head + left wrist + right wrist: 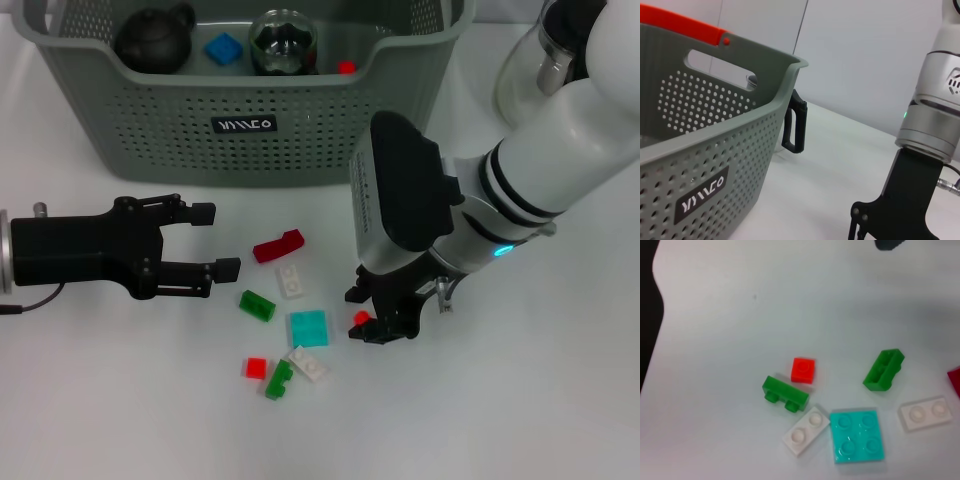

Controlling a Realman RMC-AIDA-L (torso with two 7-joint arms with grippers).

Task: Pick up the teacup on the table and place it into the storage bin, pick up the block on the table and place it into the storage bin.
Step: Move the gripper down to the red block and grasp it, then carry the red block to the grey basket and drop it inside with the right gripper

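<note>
Grey-green perforated plastic forms the bin, its rounded rim dipping at the front above a small white logo; inside you can see a dark round teapot, a blue brick, a glass cup and a red piece. Your right gripper reaches down to the white tabletop, its black fingers closing on a small red block just right of the scattered bricks. Those studded plastic bricks lie in front of the bin: a dark red one, two white ones, two green, a square teal plate and a small red square. Your left gripper hovers left of them, matte black fingers spread apart and empty. A clear glass pot stands right of the bin. From the left wrist you see a plain pale wall behind the table.
</note>
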